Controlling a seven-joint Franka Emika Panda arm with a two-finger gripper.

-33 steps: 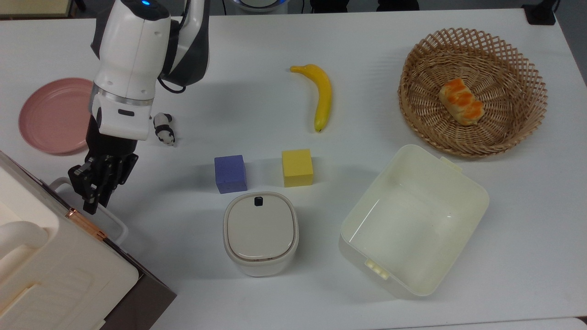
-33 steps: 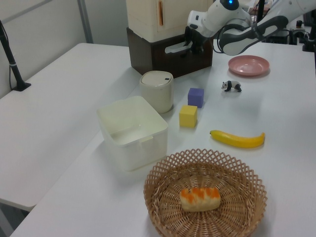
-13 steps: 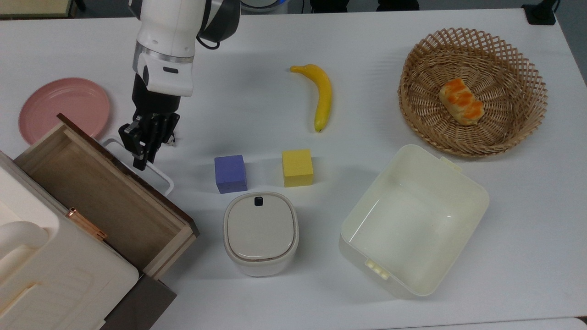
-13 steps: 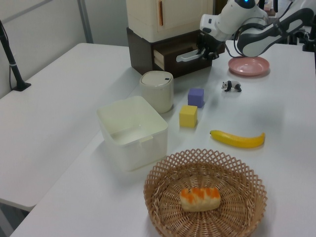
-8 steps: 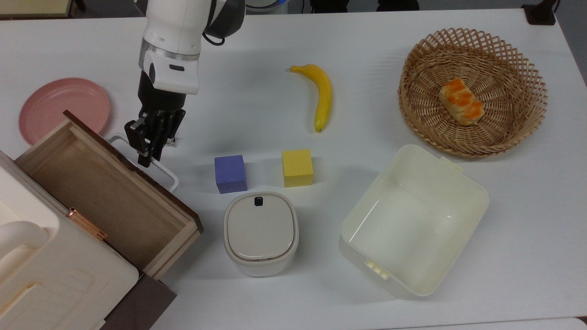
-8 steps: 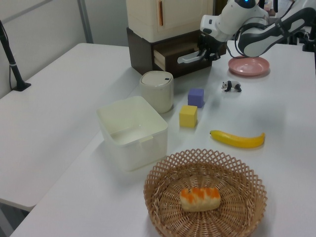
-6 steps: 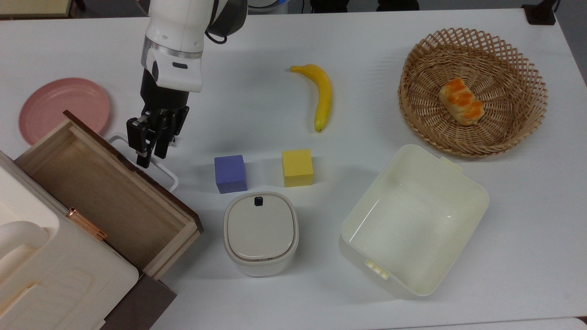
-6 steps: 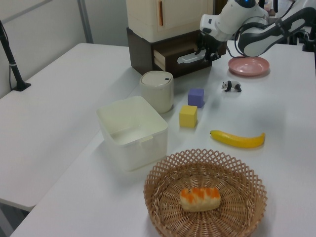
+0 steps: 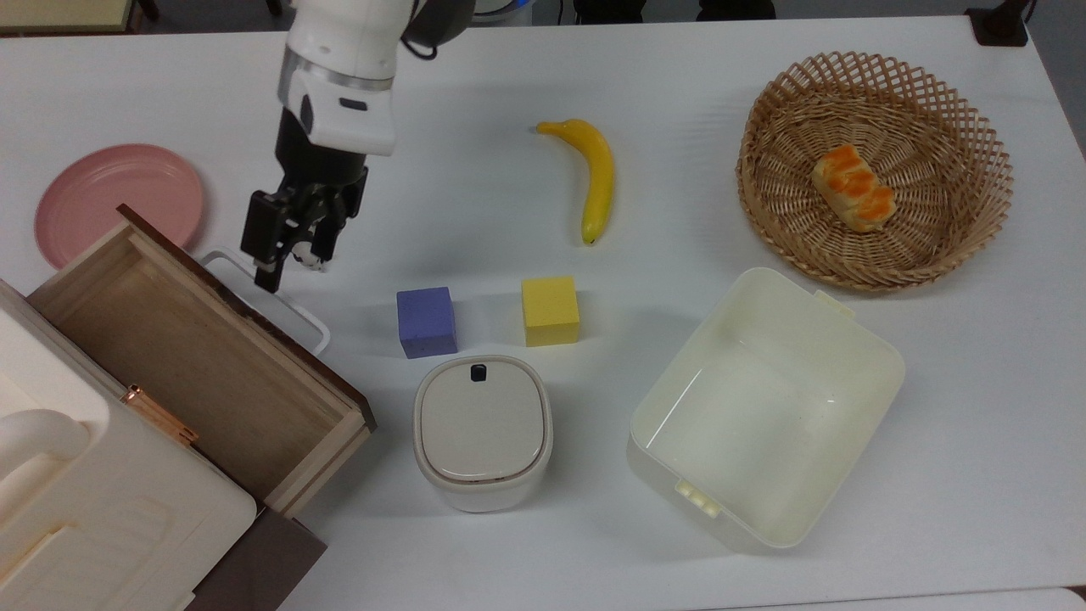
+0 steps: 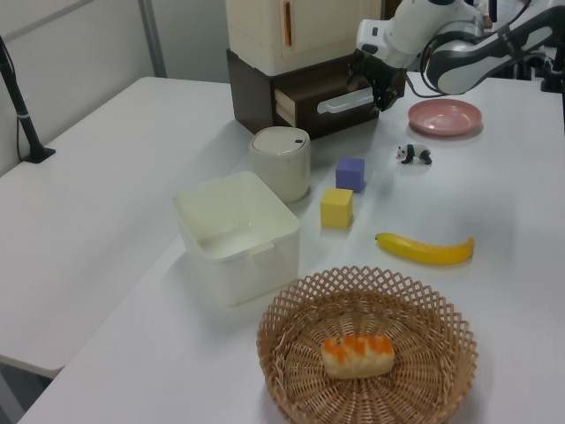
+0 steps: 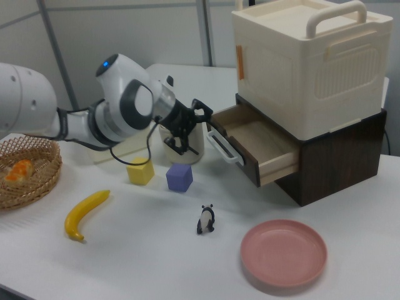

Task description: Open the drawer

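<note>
Drawer (image 9: 191,361) pulled out, job looks done | my gripper (image 9: 284,242) spread wide beside its handle (image 9: 280,305) | next: retreat clear.

My top view looks straight down on the white counter (image 9: 475,85) from well above, wide enough to take in the wicker basket (image 9: 874,170) at the top view's right and the drawer (image 9: 195,356) at the top view's lower left. My left view sits raised off the counter's end beside the basket, which lies nearest it, and faces along the counter toward the drawer at the far end. My right view stands at the opposite end, near the pink plate (image 11: 284,253), looking back toward the basket. All three share the drawer, the purple cube (image 10: 350,174) and the banana (image 11: 84,214).
</note>
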